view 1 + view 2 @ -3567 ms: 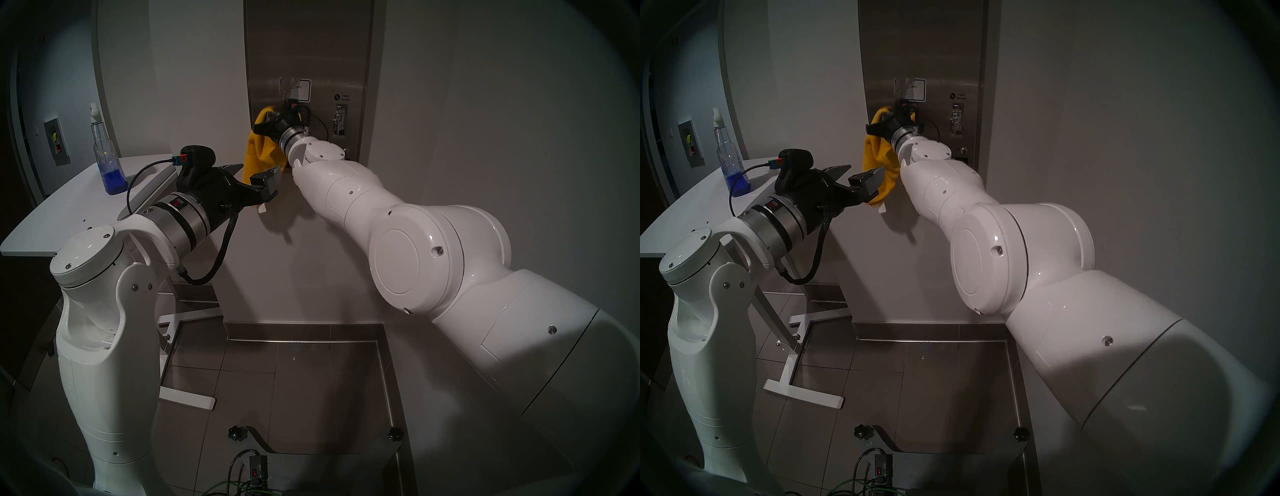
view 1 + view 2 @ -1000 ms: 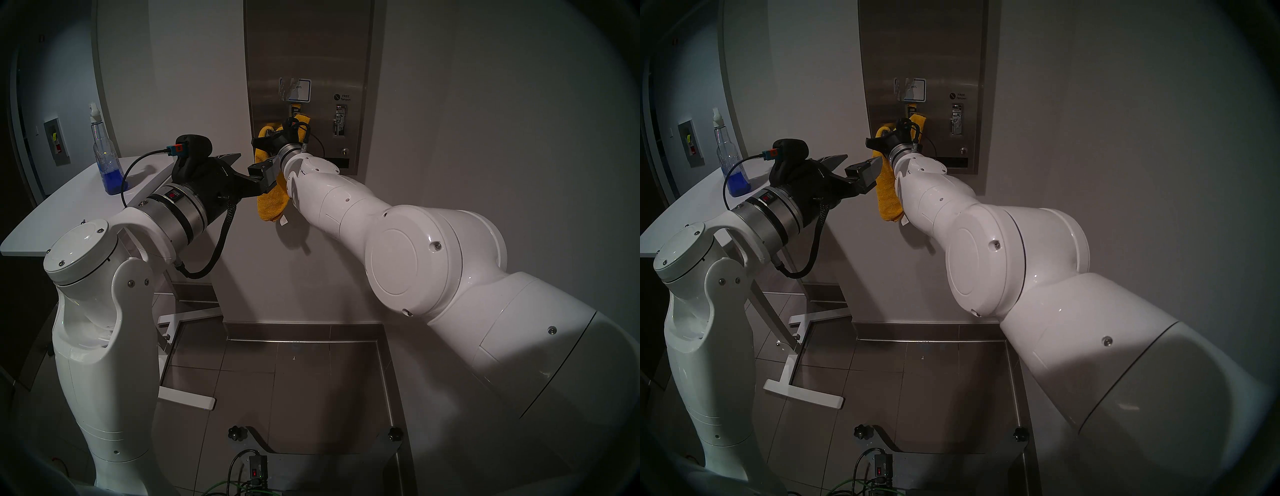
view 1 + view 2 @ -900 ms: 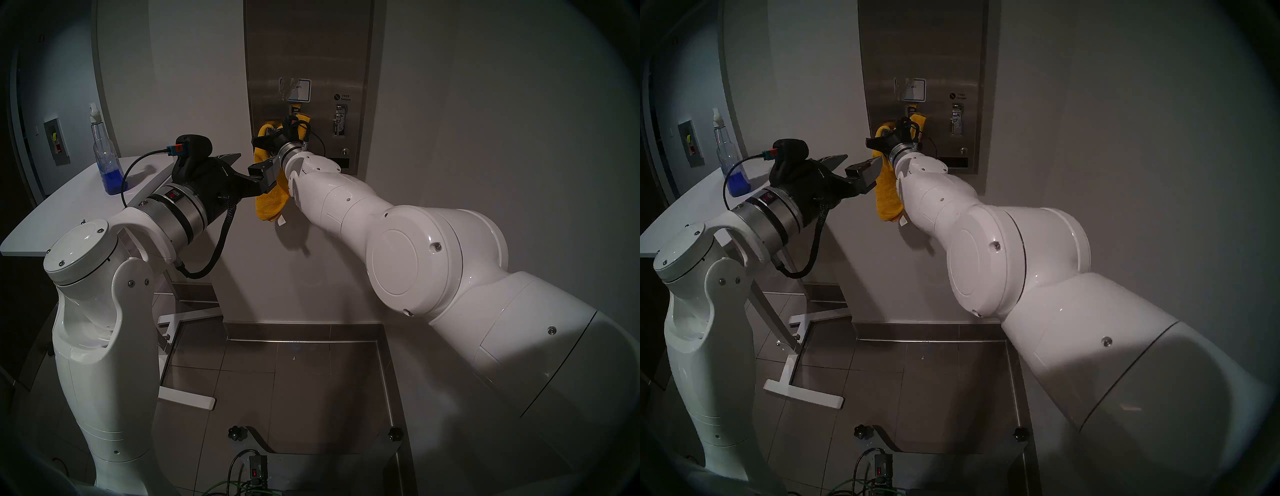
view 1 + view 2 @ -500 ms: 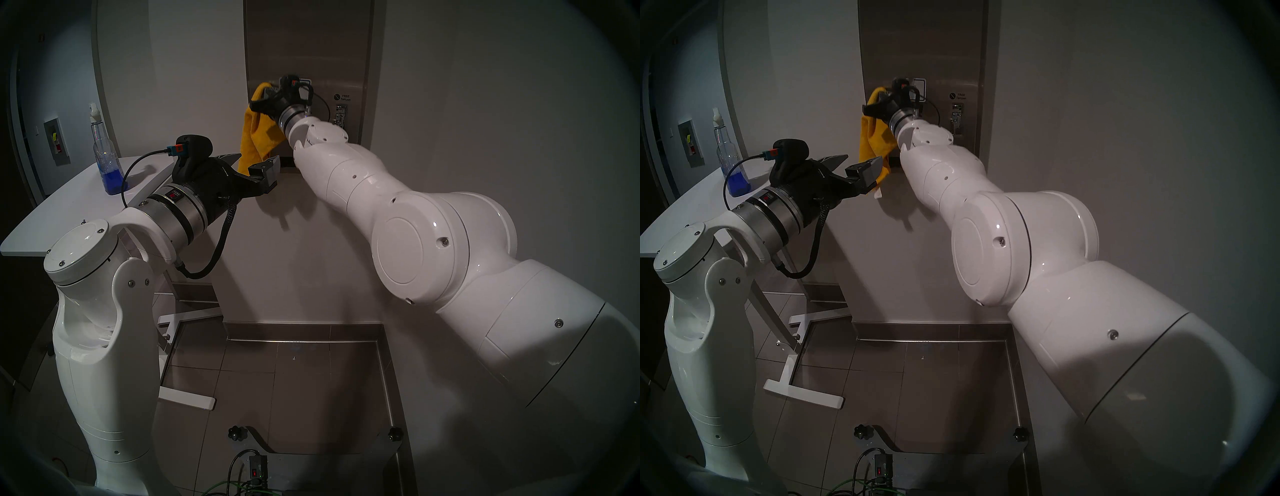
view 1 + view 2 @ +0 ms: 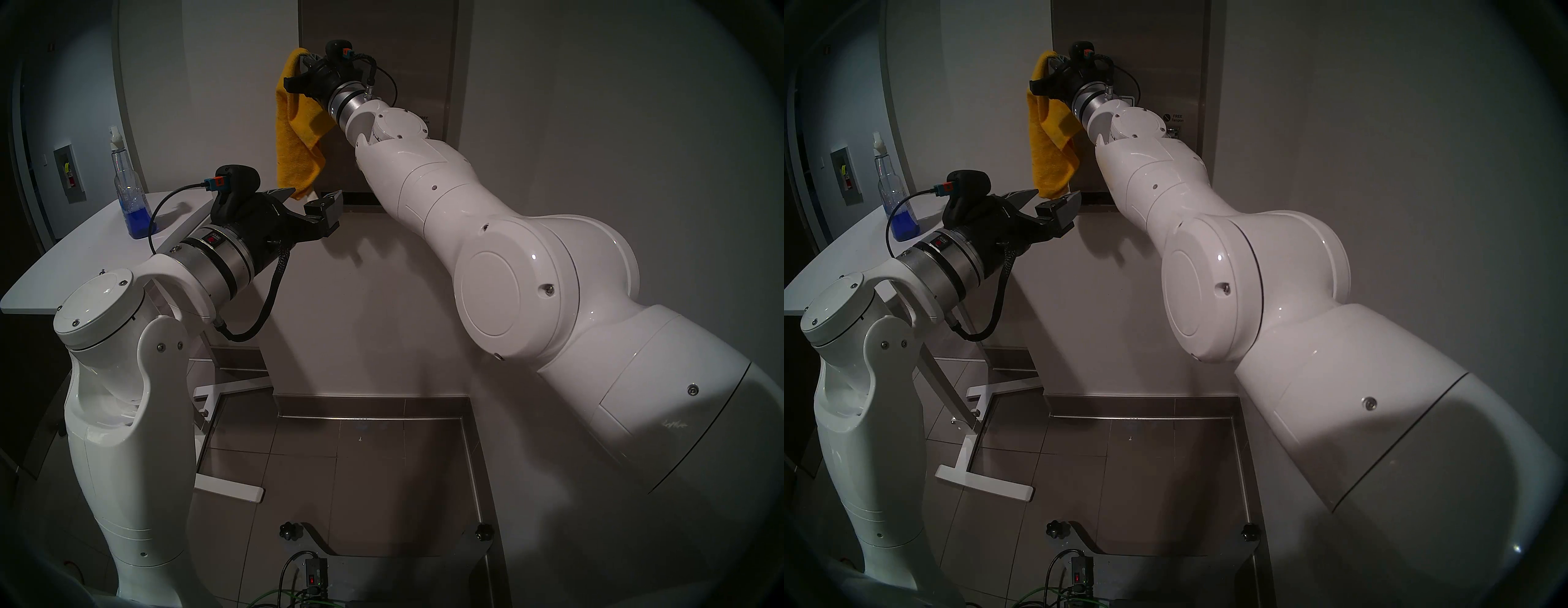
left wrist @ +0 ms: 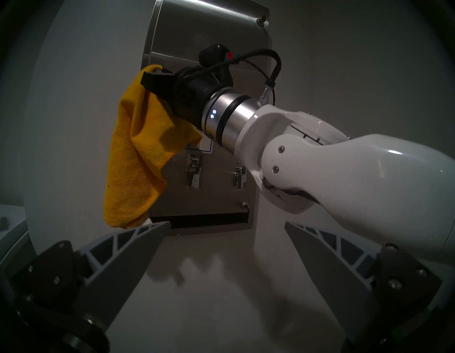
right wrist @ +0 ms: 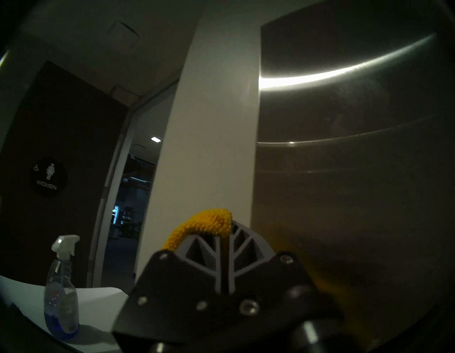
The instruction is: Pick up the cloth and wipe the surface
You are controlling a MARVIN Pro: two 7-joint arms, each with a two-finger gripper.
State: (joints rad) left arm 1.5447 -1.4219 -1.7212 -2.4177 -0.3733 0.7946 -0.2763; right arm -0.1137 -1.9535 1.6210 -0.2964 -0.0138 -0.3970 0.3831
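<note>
Worktop (image 5: pixel 76 254): white, flat, on a white metal frame whose foot (image 5: pixel 229 492) rests on the floor.

On the worktop: one clear spray bottle (image 5: pixel 129 191), upright, white trigger head on top, blue liquid filling its lower part. It stands near the worktop's far edge, toward the wall.

Floor (image 5: pixel 360 458): grey-brown tiles, meeting the wall beyond the worktop's frame at a dark baseboard. The worktop's frame stands directly on it.
</note>
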